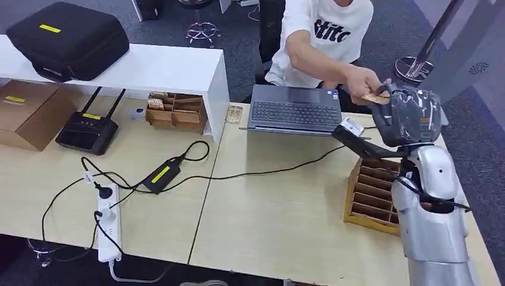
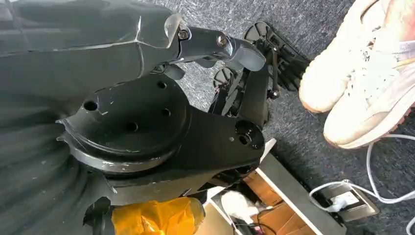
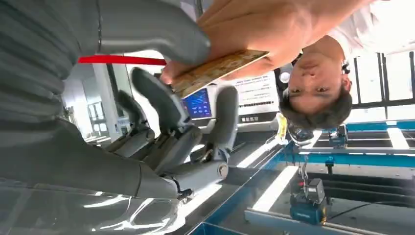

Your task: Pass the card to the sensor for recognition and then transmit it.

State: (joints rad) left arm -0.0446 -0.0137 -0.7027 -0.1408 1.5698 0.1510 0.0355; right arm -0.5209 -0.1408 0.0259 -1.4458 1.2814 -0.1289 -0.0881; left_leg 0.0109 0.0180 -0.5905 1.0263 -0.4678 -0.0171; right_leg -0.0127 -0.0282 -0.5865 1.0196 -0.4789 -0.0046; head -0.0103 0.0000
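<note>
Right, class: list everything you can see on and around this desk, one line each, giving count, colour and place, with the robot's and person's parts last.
Tan patterned card: one, between the person's fingers and the robot's right hand.
Grey open laptop: one, desk's far side.
Wooden slotted card rack: one, brown, desk's right edge.
Black zipped case: one, on the white shelf.
Black router: one, under the shelf.
White power strip: one, near edge.
Cardboard box: one, brown, far left.
Person's hand: one, holding the card.
Right hand: grey, raised at the card.
Left hand: black, above the floor.
</note>
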